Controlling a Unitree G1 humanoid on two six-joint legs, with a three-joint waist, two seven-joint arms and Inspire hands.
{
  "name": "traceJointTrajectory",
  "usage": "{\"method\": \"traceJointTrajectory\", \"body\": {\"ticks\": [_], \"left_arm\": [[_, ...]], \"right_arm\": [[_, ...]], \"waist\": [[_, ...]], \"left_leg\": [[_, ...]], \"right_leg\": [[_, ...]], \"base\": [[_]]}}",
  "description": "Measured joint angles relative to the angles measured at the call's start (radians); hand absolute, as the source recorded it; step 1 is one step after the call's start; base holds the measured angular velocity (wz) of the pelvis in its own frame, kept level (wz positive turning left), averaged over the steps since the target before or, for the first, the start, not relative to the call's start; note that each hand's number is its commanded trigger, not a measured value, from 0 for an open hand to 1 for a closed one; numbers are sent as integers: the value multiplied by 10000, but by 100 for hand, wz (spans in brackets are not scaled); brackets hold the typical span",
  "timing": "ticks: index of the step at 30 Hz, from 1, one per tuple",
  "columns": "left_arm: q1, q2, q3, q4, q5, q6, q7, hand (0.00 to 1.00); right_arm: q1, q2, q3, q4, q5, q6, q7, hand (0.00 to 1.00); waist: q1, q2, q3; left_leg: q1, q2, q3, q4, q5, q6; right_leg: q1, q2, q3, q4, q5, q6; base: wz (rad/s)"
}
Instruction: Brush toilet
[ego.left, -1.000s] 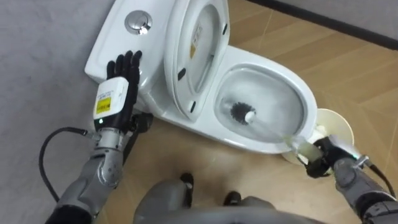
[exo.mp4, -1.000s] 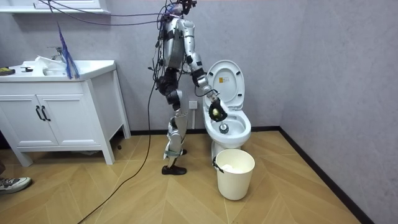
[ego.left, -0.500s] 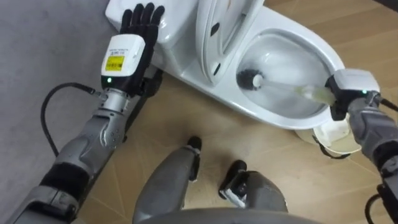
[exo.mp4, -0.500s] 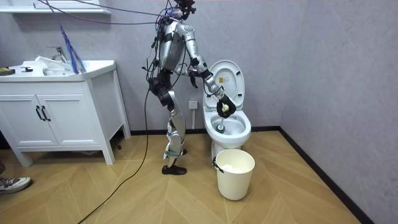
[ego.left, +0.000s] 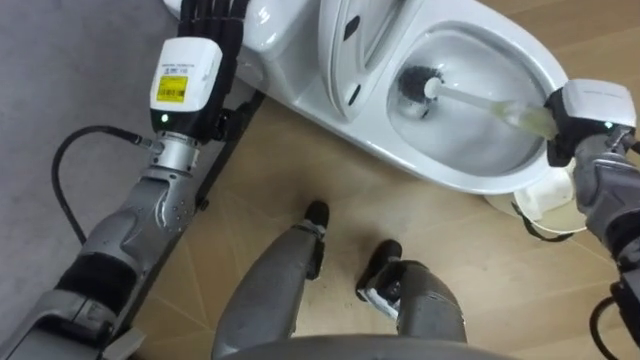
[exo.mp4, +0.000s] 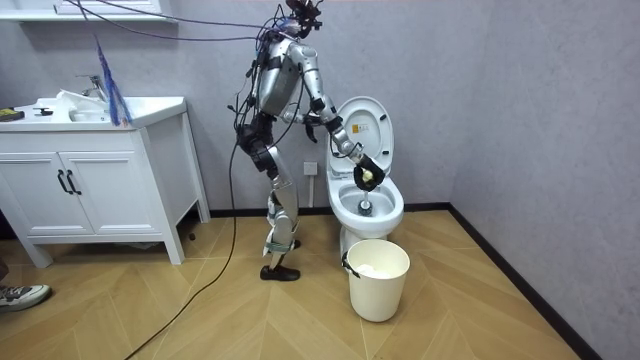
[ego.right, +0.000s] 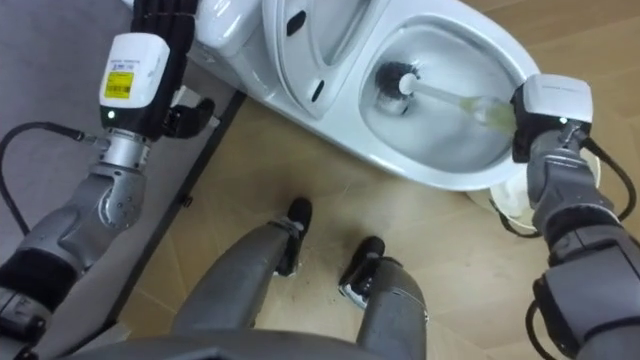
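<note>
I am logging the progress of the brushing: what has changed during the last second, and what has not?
The right hand, shut on the brush, moved toward the room view's right, over the bowl; the brush head swept along inside it. The eye views' shift is the camera's own. Unchanged: left hand open, lid up, bucket in place.

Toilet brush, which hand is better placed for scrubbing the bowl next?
Right. The right hand grips the toilet brush, its bristle head inside the toilet bowl; the left hand hovers open beside the cistern, holding nothing.
</note>
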Motion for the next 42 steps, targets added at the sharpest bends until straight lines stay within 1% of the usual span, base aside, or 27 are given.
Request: {"method": "traceJointTrajectory", "body": {"ticks": [1,3,5,7,8,9,11,12,13,14,16,17,18,20,23,25,27,28,30,32,35,37,39,40,41,42], "left_arm": [[-21,-4,-12,7,-3,4,51,0],[-56,-7,-56,51,6,10,96,0],[-36,-8,-116,69,12,82,148,0],[49,-33,-218,70,-1,284,227,0],[55,-65,-222,70,0,310,244,0],[156,-112,-238,119,4,369,304,0],[298,-199,-290,178,2,523,403,0],[319,-235,-291,193,2,572,403,0],[375,-297,-300,199,-10,707,404,0],[380,-325,-314,199,-9,765,406,0],[378,-368,-434,220,-40,992,408,0],[373,-366,-464,221,-69,1047,407,0],[344,-367,-612,221,-345,1150,393,0],[291,-370,-800,221,-692,1193,295,0],[209,-362,-836,217,-761,1297,107,0],[204,-307,-827,155,-832,1382,111,0],[173,-307,-773,139,-845,1381,197,0],[159,-301,-684,90,-784,1380,225,0],[155,-300,-652,-12,-788,1415,260,0],[132,-300,-654,-14,-777,1419,248,0],[189,-300,-643,-12,-692,1397,281,0],[165,-352,-649,10,-671,1431,273,0],[215,-349,-656,22,-711,1482,249,0],[289,-361,-666,21,-771,1536,262,0],[331,-374,-652,17,-778,1554,288,0],[507,-410,-588,11,-776,1568,319,0]], "right_arm": [[2,-2,113,-49,-107,58,-16,100],[62,-6,236,-128,-550,107,-22,100],[285,21,334,-441,-1093,251,-106,100],[639,58,439,-725,-1459,555,-396,100],[746,61,440,-834,-1594,617,-463,100],[1031,60,433,-1106,-1792,734,-575,100],[1524,135,420,-1381,-1902,1016,-865,100],[1583,157,420,-1452,-1906,1092,-906,100],[1735,232,421,-1496,-1903,1206,-982,100],[1764,262,433,-1498,-1903,1272,-1010,100],[1848,270,455,-1474,-1879,1305,-1111,100],[1833,262,501,-1441,-1831,1306,-1140,100],[1778,255,665,-1275,-1656,1301,-1204,100],[1623,248,951,-942,-1344,1263,-1274,100],[1205,215,1047,-222,-639,1006,-1307,100],[786,71,1038,157,-149,728,-1305,100],[387,32,874,435,70,593,-1299,100],[190,29,612,446,66,572,-1307,100],[-87,-27,485,426,18,518,-1348,100],[-112,-54,507,259,-229,582,-1334,100],[279,16,549,-465,-604,741,-1220,100],[755,207,675,-955,-1002,1026,-1095,100],[1211,404,709,-1323,-1344,1210,-963,100],[1406,597,701,-1556,-1339,1420,-902,100],[1478,678,704,-1692,-1338,1519,-860,100],[1603,813,704,-2010,-1351,1677,-741,100]], "waist": [[-5,68,44],[11,174,59],[19,263,30],[19,389,6],[22,416,-13],[22,478,-53],[-5,656,-167],[-7,695,-192],[-34,765,-238],[-41,793,-257],[-53,871,-307],[-58,874,-308],[-61,871,-306],[-35,875,-304],[-23,867,-279],[-12,764,-221],[-23,710,-186],[-19,649,-148],[-52,596,-116],[-69,589,-121],[-10,499,-132],[-41,500,-135],[-87,516,-145],[-126,542,-158],[-126,560,-169],[-127,614,-204]], "left_leg": [[-22,1,0,14,-1,0],[-59,2,-5,46,-3,0],[-61,12,-10,45,-5,-1],[-47,65,-16,-45,0,-8],[-35,70,-15,-44,5,-14],[-17,71,-15,-49,6,-16],[47,78,10,-70,5,-17],[74,79,15,-84,5,-17],[130,81,36,-115,5,-18],[150,86,40,-119,5,-19],[217,95,32,-123,10,-30],[242,96,43,-129,13,-35],[342,91,42,-208,24,-50],[441,88,30,-217,27,-53],[470,72,33,-260,31,-51],[330,31,101,-312,124,-40],[127,22,167,-254,178,-37],[33,0,239,-230,221,-30],[-81,-57,301,-242,281,-14],[-110,-68,331,-204,287,-5],[-93,-72,315,-198,288,-4],[29,-51,308,-198,285,-3],[126,-10,271,-235,281,-9],[186,41,273,-277,276,-18],[203,80,284,-288,272,-26],[221,126,290,-303,263,-41]], "right_leg": [[-5,10,1,-14,0,0],[-24,12,6,-13,0,-1],[-12,54,6,-62,1,-1],[76,156,-19,-307,35,-26],[85,163,-19,-334,45,-30],[94,164,-24,-343,45,-31],[144,180,-2,-370,45,-31],[161,180,0,-369,45,-31],[208,184,-3,-369,45,-31],[228,187,-3,-369,45,-31],[287,188,-7,-361,44,-33],[303,186,-5,-357,43,-34],[365,183,17,-360,43,-34],[465,180,20,-365,43,-35],[469,133,59,-246,37,-40],[181,50,174,-53,20,-45],[-71,22,255,43,6,-71],[-265,-32,336,192,2,-76],[-466,-120,411,330,-44,-100],[-463,-159,355,338,-62,-100],[-445,-133,392,328,-64,-100],[-265,-72,381,160,-67,-83],[-104,36,368,-16,-43,-55],[-4,118,365,-169,15,-57],[35,170,376,-239,61,-64],[106,291,383,-414,157,-79]], "base": [[0],[0],[0],[-3],[-3],[0],[0],[0],[0],[0],[0],[0],[0],[0],[0],[-2],[-7],[-6],[-2],[2],[0],[2],[0],[-6],[-15],[-15]]}}
